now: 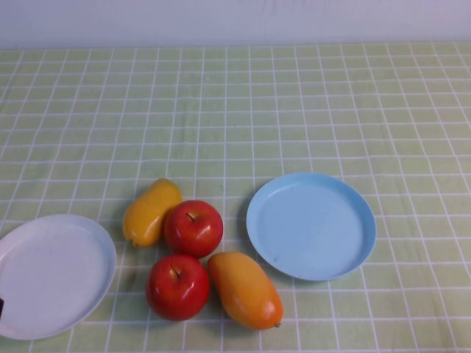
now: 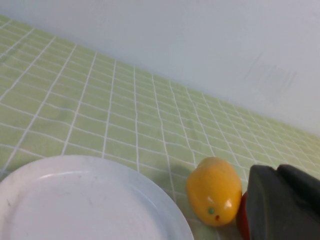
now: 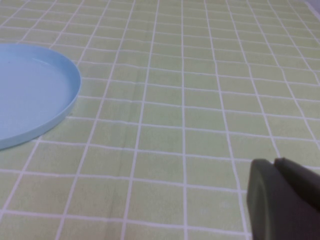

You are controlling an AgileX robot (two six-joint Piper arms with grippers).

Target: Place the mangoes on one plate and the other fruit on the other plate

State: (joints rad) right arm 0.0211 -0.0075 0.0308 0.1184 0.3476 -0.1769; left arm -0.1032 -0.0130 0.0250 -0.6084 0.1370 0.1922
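Four fruits lie clustered between two plates in the high view. The slim yellow mango (image 1: 150, 212) and the plump orange mango (image 1: 245, 289) flank two red apples, one farther (image 1: 193, 227) and one nearer (image 1: 177, 286). The white plate (image 1: 51, 273) lies at the left and the light blue plate (image 1: 310, 225) at the right, both bare. My left gripper (image 2: 276, 172) is shut and holds nothing; it hangs over the white plate's (image 2: 75, 200) near side, facing the yellow mango (image 2: 214, 191). My right gripper (image 3: 274, 162) is shut and bare, right of the blue plate (image 3: 30, 95).
A green checked cloth (image 1: 235, 110) covers the whole table, and a pale wall (image 1: 235, 18) runs along its far edge. A sliver of red apple (image 2: 242, 220) shows behind the left fingers.
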